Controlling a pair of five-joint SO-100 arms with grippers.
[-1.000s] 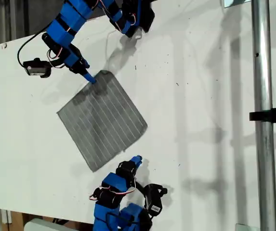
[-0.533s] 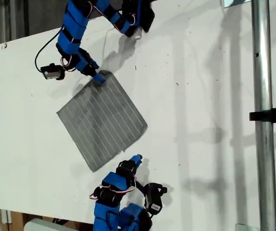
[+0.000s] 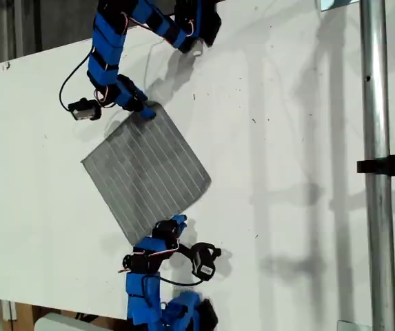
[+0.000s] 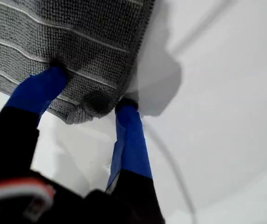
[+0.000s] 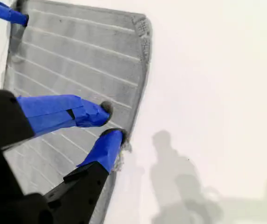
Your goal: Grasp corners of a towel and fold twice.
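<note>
**Bench.** The white flat bench (image 3: 287, 138) carries the work. Its surface looks smooth, so the cloth is likely to slide rather than lift if a tool drags across it.

**Towel.** The grey square striped fabric towel (image 3: 145, 172) lies flat and unfolded on the bench, set diagonally, toward the exterior view's left. No fold is made yet.

**Tools.**
- My first tool (image 4: 91, 91) is at the towel's top corner in the exterior view (image 3: 144, 110). Its jaws are spread and straddle the tip: one fingertip (image 4: 56, 77) presses on the cloth, the other rests on the bench just beside the hem. Nothing is pinched.
- My second tool (image 5: 109, 122) is at the towel's lower edge in the exterior view (image 3: 175, 222). Its jaws are narrowly apart, both fingertips hovering above the towel's edge. They are not yet clamped.

**Corners.** The second tool sits along the edge, between the bottom corner (image 3: 134, 243) and the right-hand corner (image 3: 208, 183), not at either tip.

**Hazards.**
1. Closing there would probably take mid-edge cloth, leaving a corner to droop and skewing the fold.
2. The outer fingertips lie on the bench. If they fail to get under the hem, the jaws would close on the top layer only, or on nothing.
3. A shallow bite at the first tool's corner (image 4: 84, 109) could slip out on lifting.
4. Uneven lifting between the two tools would wrinkle or twist the towel.
</note>
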